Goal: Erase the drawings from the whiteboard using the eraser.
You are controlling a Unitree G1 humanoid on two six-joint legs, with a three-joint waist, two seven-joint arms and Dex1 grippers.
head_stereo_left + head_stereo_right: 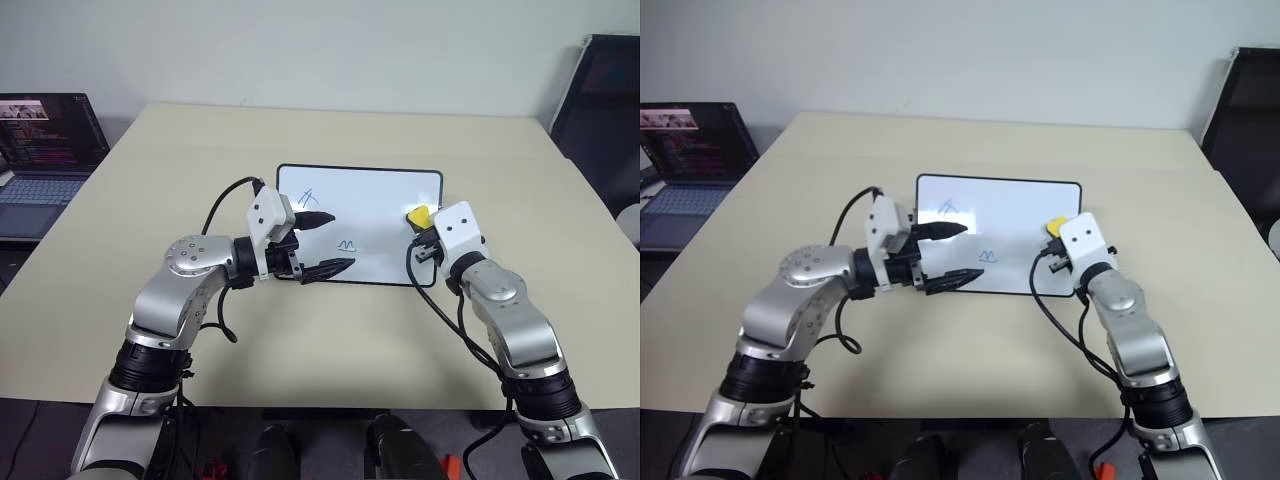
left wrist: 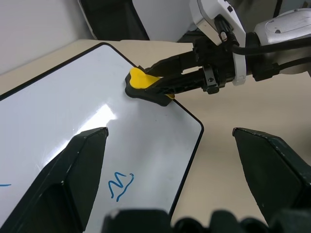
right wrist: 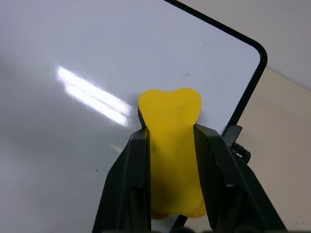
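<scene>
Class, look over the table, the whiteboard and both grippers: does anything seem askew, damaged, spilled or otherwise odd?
Nothing stands out. The whiteboard lies flat and square on the table, unbroken. The right gripper holds the eraser squarely at the board's right edge. The left gripper is open over the board. Nothing is spilled.

Beige desk (image 1: 330,350) w/ rounded corners, matte top. Plain pale wall (image 1: 320,50) behind the desk's far edge, no windows seen. Open laptop (image 1: 45,150) w/ lit screen on a separate lower surface just past the desk's left edge, near the far-left corner. Dark chair (image 1: 600,95) by the far-right corner. Dark grey floor (image 1: 45,430) off the near-left corner. Even, soft lighting; overhead light glare seen on glossy surfaces.
</scene>
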